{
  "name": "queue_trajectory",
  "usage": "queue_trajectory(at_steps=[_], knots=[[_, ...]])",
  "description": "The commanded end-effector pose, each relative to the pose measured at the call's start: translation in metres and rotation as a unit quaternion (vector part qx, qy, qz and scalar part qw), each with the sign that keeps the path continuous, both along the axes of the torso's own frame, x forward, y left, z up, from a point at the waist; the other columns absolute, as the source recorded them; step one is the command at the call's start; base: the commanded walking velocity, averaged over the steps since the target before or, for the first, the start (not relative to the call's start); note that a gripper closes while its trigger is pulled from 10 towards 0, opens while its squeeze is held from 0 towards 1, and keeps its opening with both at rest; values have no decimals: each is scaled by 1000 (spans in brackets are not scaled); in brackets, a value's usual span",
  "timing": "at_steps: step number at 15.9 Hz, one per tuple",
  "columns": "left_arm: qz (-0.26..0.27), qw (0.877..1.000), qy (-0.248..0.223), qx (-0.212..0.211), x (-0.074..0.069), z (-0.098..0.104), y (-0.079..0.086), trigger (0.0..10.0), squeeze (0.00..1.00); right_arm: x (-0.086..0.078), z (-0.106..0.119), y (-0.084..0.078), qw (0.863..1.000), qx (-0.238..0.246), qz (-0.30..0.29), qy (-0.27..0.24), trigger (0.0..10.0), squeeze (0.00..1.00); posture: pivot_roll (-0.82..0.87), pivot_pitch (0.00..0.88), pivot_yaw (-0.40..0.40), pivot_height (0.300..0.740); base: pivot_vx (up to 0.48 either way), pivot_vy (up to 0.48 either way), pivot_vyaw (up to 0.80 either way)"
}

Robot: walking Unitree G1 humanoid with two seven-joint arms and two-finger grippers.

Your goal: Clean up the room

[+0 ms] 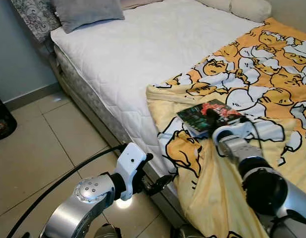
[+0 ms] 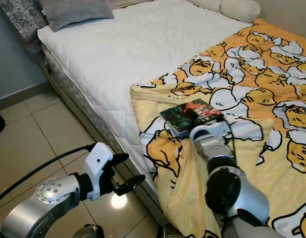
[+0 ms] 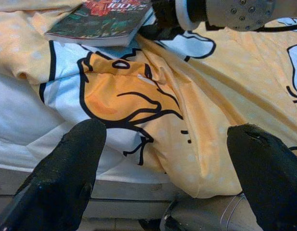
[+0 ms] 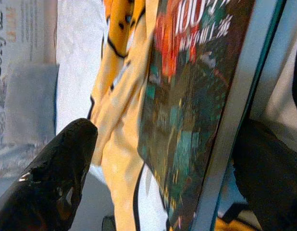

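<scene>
Right gripper (image 1: 212,120) straddles the book (image 1: 208,117) on the blanket (image 1: 262,84), fingers spread; left gripper (image 1: 160,182) gapes empty.

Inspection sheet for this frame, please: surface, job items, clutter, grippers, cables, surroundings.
Surface: bed with white quilted mattress, partly covered by a yellow cartoon blanket.
Job's things: book lying flat on the blanket.
Clutter: grey pillow at the bed's head.
Grippers: right gripper at the book, jaws open around it; left gripper open, low beside the bed edge.
Cables: black cable along the left arm.
Surroundings: tiled floor, dark bag.
</scene>
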State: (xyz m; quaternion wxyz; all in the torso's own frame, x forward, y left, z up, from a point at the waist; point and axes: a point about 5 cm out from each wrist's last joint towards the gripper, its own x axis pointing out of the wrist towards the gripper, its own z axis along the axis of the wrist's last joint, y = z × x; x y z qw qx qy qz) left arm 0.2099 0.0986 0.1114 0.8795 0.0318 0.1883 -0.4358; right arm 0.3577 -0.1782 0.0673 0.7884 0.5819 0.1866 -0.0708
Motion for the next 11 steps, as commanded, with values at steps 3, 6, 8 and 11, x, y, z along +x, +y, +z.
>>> queue_trajectory(at_steps=[3,6,8,11], knots=[[4,1000,-1,4,0,-1,1,10000,1000,-1,-3,12,999,-15,38,12,0,0,75,110,-67,740,0,0,0],[7,1000,-2,5,2,-2,1,10000,1000,-5,-9,11,999,-26,34,28,0,0,73,110,-69,740,0,0,0],[8,1000,-2,5,3,-3,1,10000,1000,-7,-13,8,998,-36,28,38,0,0,72,111,-71,740,0,0,0],[12,1000,-3,7,4,-4,1,10000,1000,-11,-18,4,997,-53,21,55,0,0,73,112,-72,740,0,0,0]])
